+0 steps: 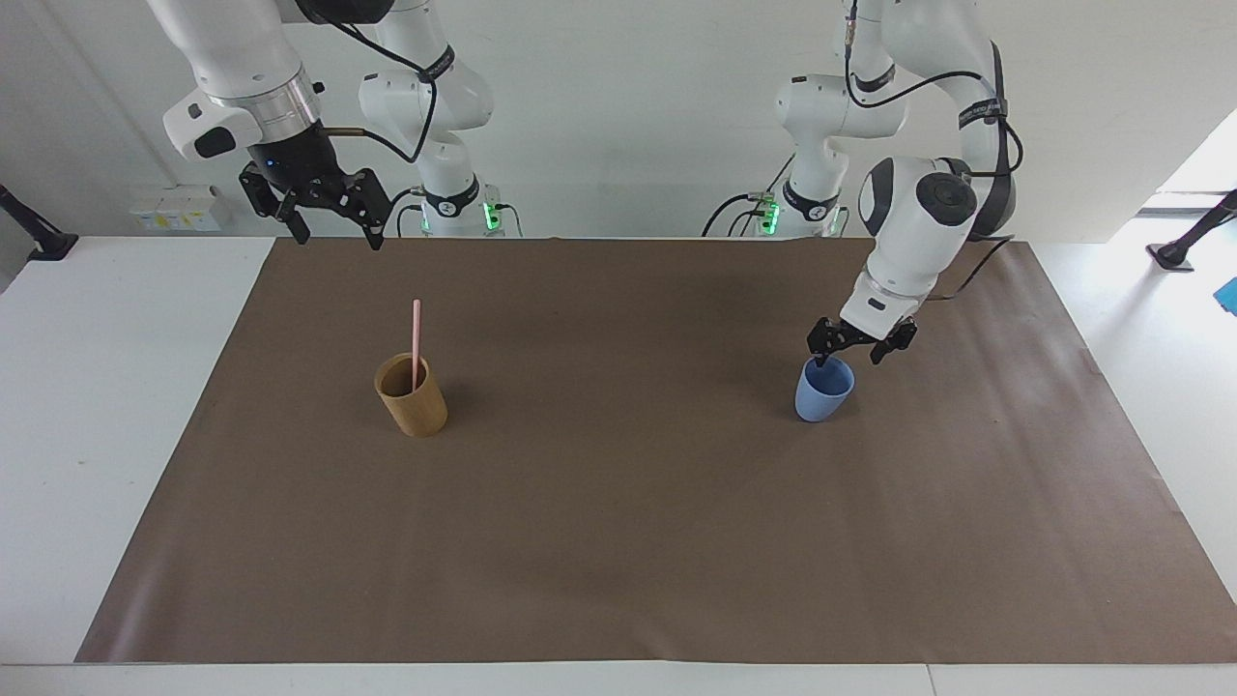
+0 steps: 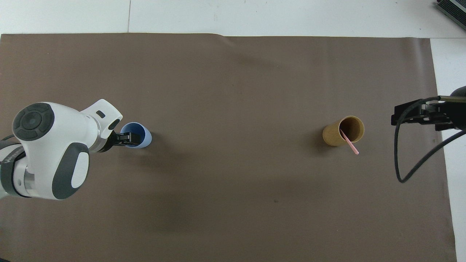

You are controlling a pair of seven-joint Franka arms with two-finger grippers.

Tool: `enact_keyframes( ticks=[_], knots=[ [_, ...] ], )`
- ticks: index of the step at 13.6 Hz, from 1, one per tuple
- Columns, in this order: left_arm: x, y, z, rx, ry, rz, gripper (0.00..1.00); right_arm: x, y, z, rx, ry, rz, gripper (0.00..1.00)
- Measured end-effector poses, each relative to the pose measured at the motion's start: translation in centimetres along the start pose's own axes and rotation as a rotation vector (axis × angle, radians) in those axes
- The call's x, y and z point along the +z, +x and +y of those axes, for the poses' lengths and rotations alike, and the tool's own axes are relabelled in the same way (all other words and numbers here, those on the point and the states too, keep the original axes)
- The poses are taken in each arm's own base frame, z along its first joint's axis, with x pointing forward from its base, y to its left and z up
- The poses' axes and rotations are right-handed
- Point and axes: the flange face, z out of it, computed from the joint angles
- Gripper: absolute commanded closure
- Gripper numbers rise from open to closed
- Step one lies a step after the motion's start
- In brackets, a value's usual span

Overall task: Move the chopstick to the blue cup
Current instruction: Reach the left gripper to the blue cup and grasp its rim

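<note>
Facing view high across the table (image 1: 87, 406) looking at me, overhead view above my end (steeply down), both sharing the brown mat (image 1: 638, 541).
</note>
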Motion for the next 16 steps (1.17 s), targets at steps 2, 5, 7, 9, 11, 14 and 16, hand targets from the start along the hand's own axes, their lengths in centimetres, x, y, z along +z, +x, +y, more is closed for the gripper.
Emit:
enact_keyframes(
  ticks=[2, 5, 7, 9, 11, 14, 16],
  knots=[
    [0.5, 0.3, 0.0, -0.001, -0.001, 0.007, 0.99, 0.0, 0.0, 0.0, 0.0, 0.0, 0.0, 0.0],
    [1.0, 0.3, 0.1, 0.005, 0.001, -0.001, 1.0, 0.0, 0.0, 0.0, 0.0, 0.0, 0.0, 0.0],
    [1.0, 0.3, 0.2, 0.018, 0.0, 0.0, 1.0, 0.0, 0.0, 0.0, 0.0, 0.0, 0.0, 0.0],
    [1.0, 0.3, 0.2, 0.037, 0.0, 0.001, 1.0, 0.0, 0.0, 0.0, -0.001, 0.0, 0.0, 0.0],
    [0.6, 0.5, 0.4, 0.05, -0.003, 0.011, 1.0, 0.0, 0.0, 0.0, -0.001, 0.0, 0.0, 0.0],
    [-0.6, 1.2, 0.9, 0.057, -0.004, 0.006, 1.0, 0.0, 0.0, 0.3, 0.005, 0.0, -0.001, 0.0],
    [-3.2, 1.9, 2.2, 0.076, -0.003, -0.007, 1.0, 0.0, 0.2, 1.0, 0.019, 0.0, -0.001, 0.0]
  ],
)
